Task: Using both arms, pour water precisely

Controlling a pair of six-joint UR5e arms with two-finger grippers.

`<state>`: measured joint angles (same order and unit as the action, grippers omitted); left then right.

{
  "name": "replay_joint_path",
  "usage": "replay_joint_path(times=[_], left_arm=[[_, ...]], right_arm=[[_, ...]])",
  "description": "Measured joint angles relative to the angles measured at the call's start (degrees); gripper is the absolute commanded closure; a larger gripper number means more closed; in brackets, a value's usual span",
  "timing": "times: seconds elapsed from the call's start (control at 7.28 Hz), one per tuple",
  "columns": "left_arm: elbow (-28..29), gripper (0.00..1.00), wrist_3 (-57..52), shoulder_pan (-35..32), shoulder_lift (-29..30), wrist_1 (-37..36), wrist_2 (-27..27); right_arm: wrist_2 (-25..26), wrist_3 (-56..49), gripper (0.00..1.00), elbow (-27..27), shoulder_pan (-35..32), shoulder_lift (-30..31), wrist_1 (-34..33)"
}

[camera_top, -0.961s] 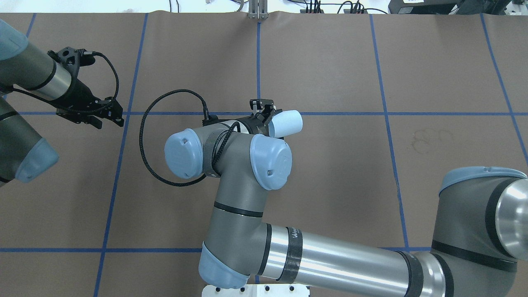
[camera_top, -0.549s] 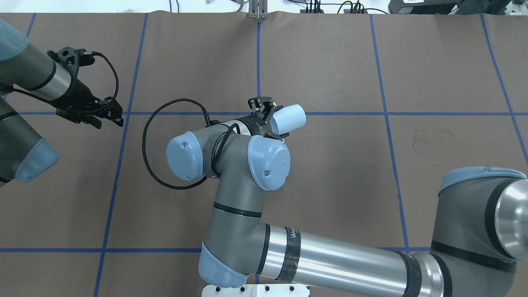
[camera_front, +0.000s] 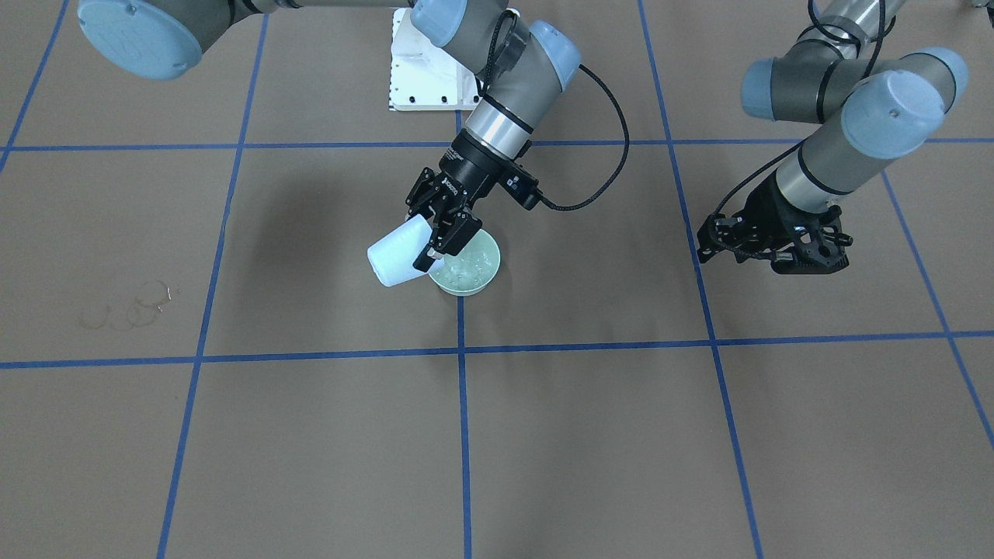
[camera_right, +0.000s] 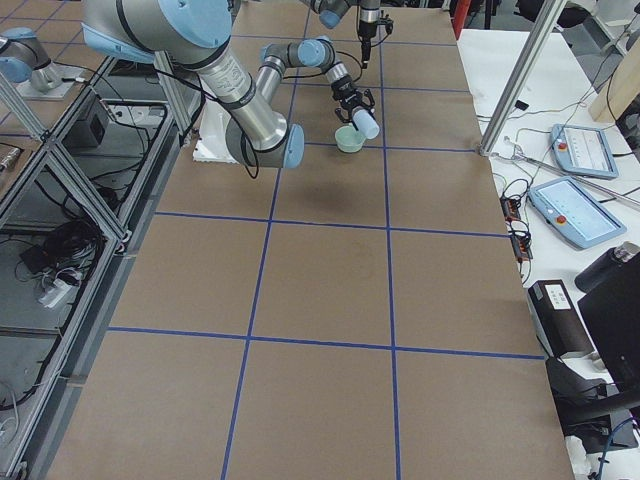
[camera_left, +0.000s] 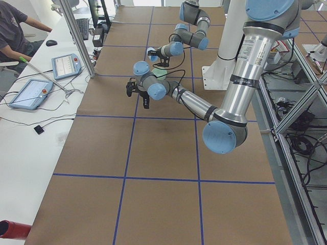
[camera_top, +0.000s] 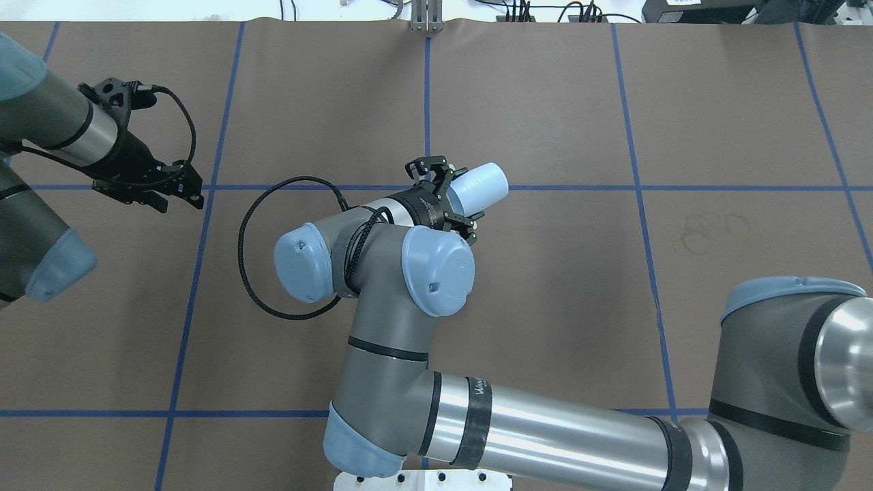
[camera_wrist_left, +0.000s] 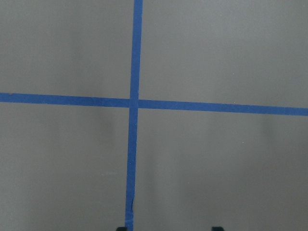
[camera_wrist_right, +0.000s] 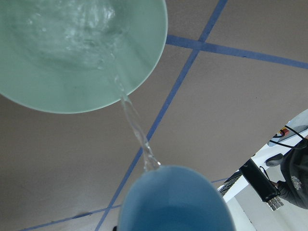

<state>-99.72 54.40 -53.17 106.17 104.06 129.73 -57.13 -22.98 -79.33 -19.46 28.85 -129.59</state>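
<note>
Right gripper (camera_front: 425,235): clenched on a pale blue cup (camera_front: 392,264), which is gripped towards its mouth end. The cup is tipped almost onto its side, with its lip held above and just beside the rim of a pale green bowl (camera_front: 464,291).

Water (camera_wrist_right: 137,130): in the right wrist view it is seen as a thin twisting stream from the cup lip into the bowl. More is pooled inside the bowl, where glints and ripples are noted.

The bowl is set on the tabletop (camera_front: 621,435), on a blue tape line (camera_front: 460,404), near the middle.

Left gripper (camera_top: 184,192): released. In its wrist view the two fingertips are seen apart at the lower edge, with nothing between them. It is held above a crossing of tape lines, well apart from the bowl, on the robot's left.

Writing:
- White lettering is noted on the right gripper's body, too small to be read.
- A black band (camera_top: 479,392) on the right arm's silver forearm carries a word starting with "W"; the rest cannot be made out.

The tabletop is covered in brown sheet and gridded with blue tape. Dried ring stains (camera_front: 128,309) are seen far out on the robot's right side. A white bolted pedestal (camera_front: 419,78) is noted at the robot's base.

In the left side view a seated person (camera_left: 13,25) and two handheld control screens (camera_left: 66,65) are seen at a white bench beyond the tabletop.
</note>
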Motion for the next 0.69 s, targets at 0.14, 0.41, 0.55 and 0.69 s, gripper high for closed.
replay_joint_path(times=[0.14, 0.41, 0.55, 0.69], left_arm=[[0.05, 0.34, 0.00, 0.00, -0.02, 0.00, -0.02], [0.21, 0.34, -0.06, 0.00, -0.03, 0.00, -0.04], [0.26, 0.34, -0.08, 0.02, -0.01, 0.00, -0.07], [0.27, 0.34, -0.08, 0.05, -0.01, 0.00, -0.08]], right_arm=[[0.32, 0.63, 1.00, 0.16, 0.15, -0.34, 0.40], [-0.04, 6.45, 1.00, -0.71, 0.25, -0.67, 1.93], [-1.33, 11.76, 1.00, -2.05, 0.19, -0.50, 2.81], [-3.54, 18.32, 1.00, -3.75, 0.08, -0.13, 3.41]])
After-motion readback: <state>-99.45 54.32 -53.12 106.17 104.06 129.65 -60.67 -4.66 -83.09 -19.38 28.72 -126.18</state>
